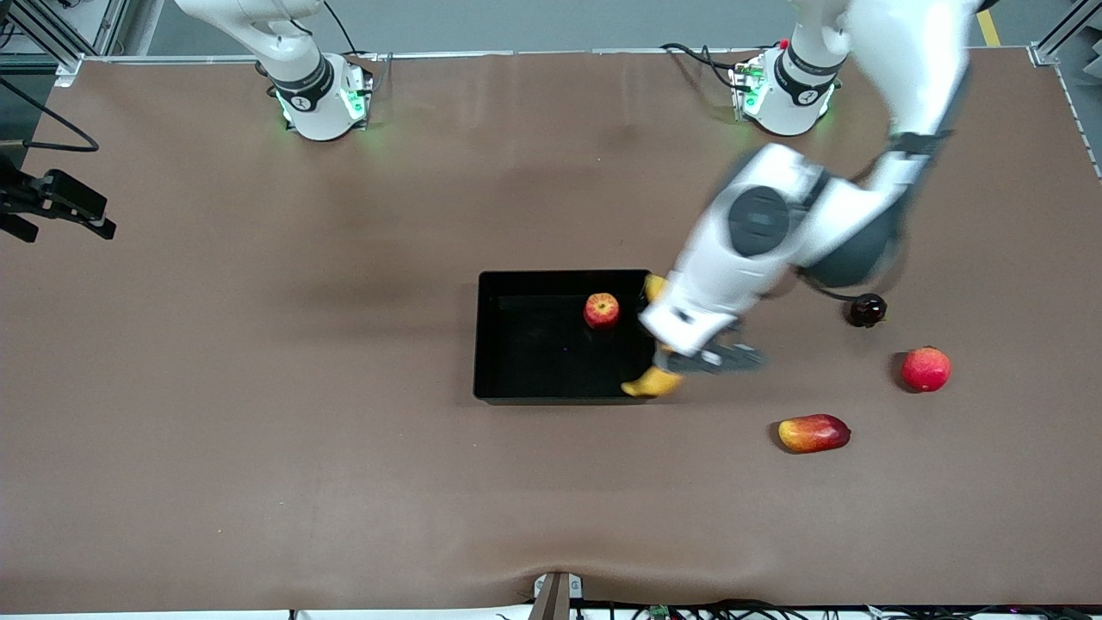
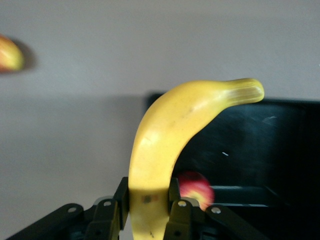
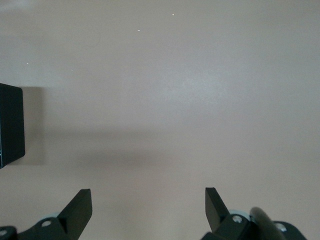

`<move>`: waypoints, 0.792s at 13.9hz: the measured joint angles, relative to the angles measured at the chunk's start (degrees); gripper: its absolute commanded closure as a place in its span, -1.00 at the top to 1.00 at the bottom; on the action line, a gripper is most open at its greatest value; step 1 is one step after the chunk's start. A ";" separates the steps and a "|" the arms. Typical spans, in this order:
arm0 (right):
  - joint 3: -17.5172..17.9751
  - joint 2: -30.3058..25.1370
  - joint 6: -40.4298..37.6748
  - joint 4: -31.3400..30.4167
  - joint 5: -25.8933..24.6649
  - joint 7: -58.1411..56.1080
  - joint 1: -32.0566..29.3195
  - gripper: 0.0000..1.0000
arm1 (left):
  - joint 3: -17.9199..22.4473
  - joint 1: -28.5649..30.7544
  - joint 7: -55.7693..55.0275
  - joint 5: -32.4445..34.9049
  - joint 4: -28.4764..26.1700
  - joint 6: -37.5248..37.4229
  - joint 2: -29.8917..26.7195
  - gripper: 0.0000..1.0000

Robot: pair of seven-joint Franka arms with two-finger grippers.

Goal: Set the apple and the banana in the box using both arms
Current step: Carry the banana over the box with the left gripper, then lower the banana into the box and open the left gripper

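Note:
The yellow banana point(image 1: 653, 382) hangs in my left gripper point(image 1: 682, 358), which is shut on its middle over the wall of the black box point(image 1: 525, 349) at the left arm's end. In the left wrist view the banana point(image 2: 170, 125) rises from between the fingers point(image 2: 115, 205) of that gripper point(image 2: 148, 199), with the box point(image 2: 260, 140) below it. The red apple point(image 1: 601, 310) lies in the box near that same wall and also shows in the left wrist view point(image 2: 196, 187). My right gripper point(image 3: 148, 197) is open and empty over bare table, with a box corner point(image 3: 10, 125) in its view.
On the table toward the left arm's end lie a dark round fruit point(image 1: 866, 310), a pinkish-red round fruit point(image 1: 925, 368) and an oblong red-yellow fruit point(image 1: 814, 432). My black right gripper juts in at the right arm's end.

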 measured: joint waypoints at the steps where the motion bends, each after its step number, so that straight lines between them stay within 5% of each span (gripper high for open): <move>1: 0.01 0.00 0.00 0.00 0.00 0.00 0.00 1.00 | 0.24 -2.96 -4.14 0.01 0.82 0.29 1.59 -1.00; 7: 0.01 0.00 0.00 0.00 0.00 0.00 0.00 1.00 | 10.82 -20.09 -14.91 0.02 5.63 6.82 10.37 -1.00; 11: 0.01 0.00 0.00 0.00 0.00 0.00 0.00 1.00 | 12.76 -23.63 -16.92 0.02 6.33 9.14 13.90 -1.00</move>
